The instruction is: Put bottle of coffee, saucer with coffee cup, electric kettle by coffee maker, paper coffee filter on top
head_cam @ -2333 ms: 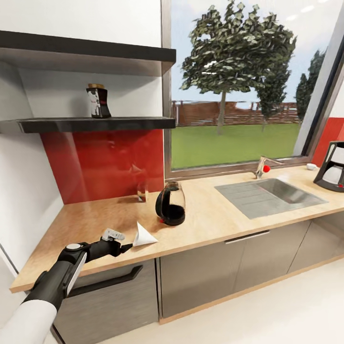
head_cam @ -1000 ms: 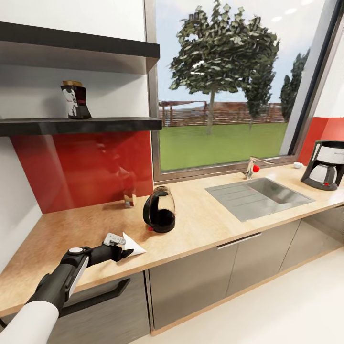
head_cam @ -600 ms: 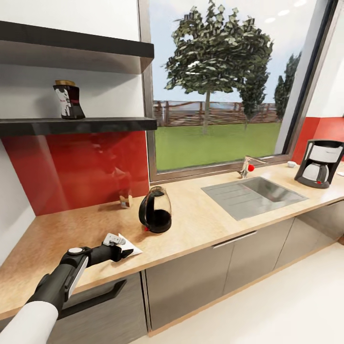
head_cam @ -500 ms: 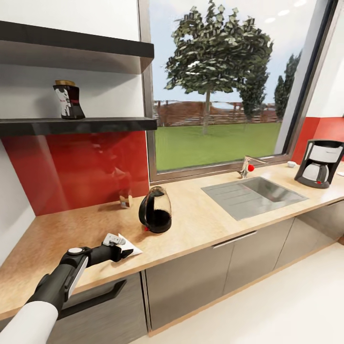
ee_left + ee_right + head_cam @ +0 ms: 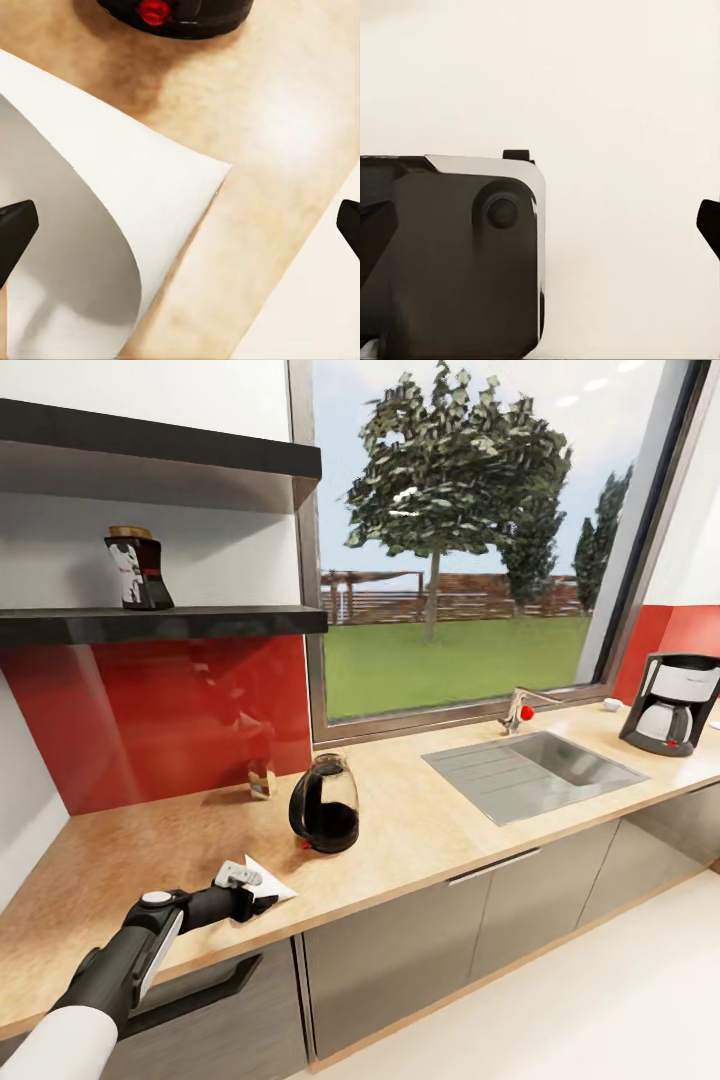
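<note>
Two dark fingertips of the left pincer stand wide apart in the wrist view, with the paper coffee filter lying on the desk between them, not gripped. Just beyond it stands the electric kettle. Up on the shelf sits the bottle of coffee. Far along the desk, past the sink, stands the coffee maker. Whether the right pincer is parted, I cannot tell.
</note>
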Robot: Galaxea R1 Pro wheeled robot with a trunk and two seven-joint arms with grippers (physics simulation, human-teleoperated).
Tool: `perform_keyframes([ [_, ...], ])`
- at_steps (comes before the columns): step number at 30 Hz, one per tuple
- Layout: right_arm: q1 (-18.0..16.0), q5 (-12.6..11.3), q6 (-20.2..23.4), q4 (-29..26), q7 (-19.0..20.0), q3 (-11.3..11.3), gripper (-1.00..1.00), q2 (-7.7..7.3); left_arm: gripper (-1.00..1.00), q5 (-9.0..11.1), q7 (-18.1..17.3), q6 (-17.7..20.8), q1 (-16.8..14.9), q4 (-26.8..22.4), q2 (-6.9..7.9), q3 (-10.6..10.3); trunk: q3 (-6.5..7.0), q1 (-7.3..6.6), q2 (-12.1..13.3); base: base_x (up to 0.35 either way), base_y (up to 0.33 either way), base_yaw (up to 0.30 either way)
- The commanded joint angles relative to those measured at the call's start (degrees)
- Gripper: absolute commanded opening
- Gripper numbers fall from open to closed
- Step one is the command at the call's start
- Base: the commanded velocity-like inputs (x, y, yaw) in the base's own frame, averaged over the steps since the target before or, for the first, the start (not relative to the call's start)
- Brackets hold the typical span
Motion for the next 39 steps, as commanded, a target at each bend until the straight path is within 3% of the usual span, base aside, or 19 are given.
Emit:
perform_keyframes([
  [1, 0.0, 0.06, 0.0, 0.97, -0.01, 0.03, 1.0, 0.0, 1.0, -0.49, -0.35, 0.18, 0.14, -0.07, -0.03, 0.09, -0.02, 0.02, -0.04, 0.002, 0.0, 0.0],
  [6, 0.0, -0.14, -0.12, 0.76, 0.0, -0.39, 1.0, 1.41, 1.0, -0.52, -0.35, -1.06, 0.33, 1.51, -0.45, -0.44, -0.03, 0.02, -0.04, 0.0, 0.0, 0.0],
  [39, 0.0, -0.16, -0.09, 0.73, 0.09, -0.38, 1.0, 1.42, 1.0, -0.58, -0.35, -0.55, 0.33, 0.9, -0.41, -0.09, -0.03, 0.02, -0.04, 0.052, 0.0, 0.0],
])
